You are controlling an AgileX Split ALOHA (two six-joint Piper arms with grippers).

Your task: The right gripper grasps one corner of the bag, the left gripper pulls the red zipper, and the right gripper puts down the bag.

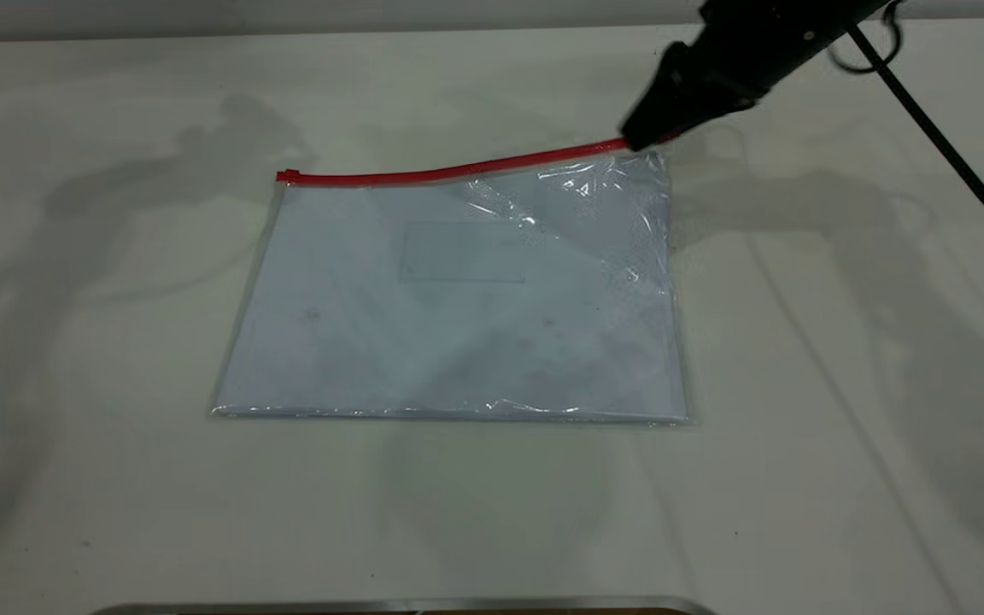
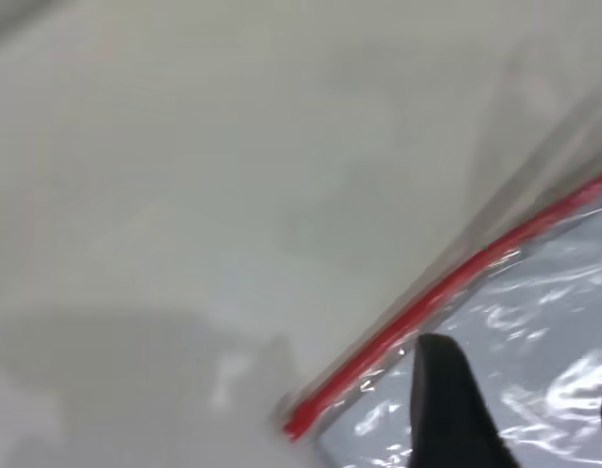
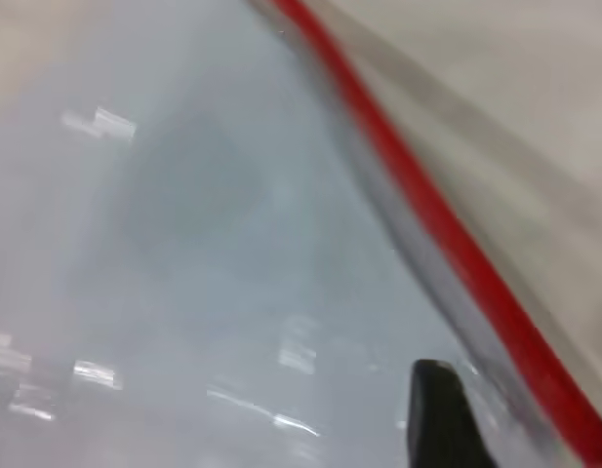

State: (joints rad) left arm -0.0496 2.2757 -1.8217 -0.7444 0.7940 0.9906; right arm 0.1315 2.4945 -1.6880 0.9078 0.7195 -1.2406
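The bag (image 1: 458, 299), a clear pouch with white paper inside, lies flat on the white table. The red zipper (image 1: 458, 171) runs along its far edge, with the slider tab (image 1: 287, 177) at the left end. My right gripper (image 1: 635, 143) sits at the far right corner (image 1: 650, 158), which is crinkled and a little raised. In the right wrist view its fingers (image 3: 437, 414) stand apart and the red strip (image 3: 457, 244) runs between them. My left gripper (image 2: 520, 361) is out of the exterior view. It is open above the bag (image 2: 535, 322), near one end of the red strip (image 2: 301, 419).
The table (image 1: 116, 478) is white. A black cable (image 1: 945, 145) runs from the right arm down across the table's right side. A metal edge (image 1: 407, 605) lies at the front.
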